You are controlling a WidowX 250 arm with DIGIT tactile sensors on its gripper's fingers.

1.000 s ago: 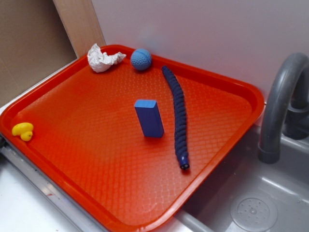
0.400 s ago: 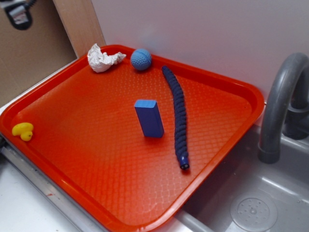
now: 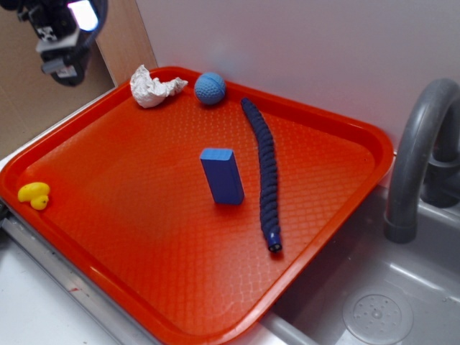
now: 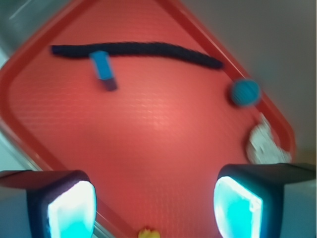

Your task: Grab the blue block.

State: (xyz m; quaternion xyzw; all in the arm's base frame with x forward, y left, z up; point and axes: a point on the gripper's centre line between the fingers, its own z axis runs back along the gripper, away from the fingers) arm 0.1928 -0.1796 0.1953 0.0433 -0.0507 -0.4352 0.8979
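A grey sink [image 3: 374,302] with a curved faucet [image 3: 417,151] lies at the near right. The orange tray [image 3: 144,237] carries the blue block [image 3: 222,175] at its middle, just left of the dark rope [image 3: 267,172]. The gripper [image 3: 65,32] hangs far left, fingers [image 4: 237,206] wide apart, holding nothing.

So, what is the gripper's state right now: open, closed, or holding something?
Gripper: open and holding nothing, high above the tray's corner, far from the blue block.
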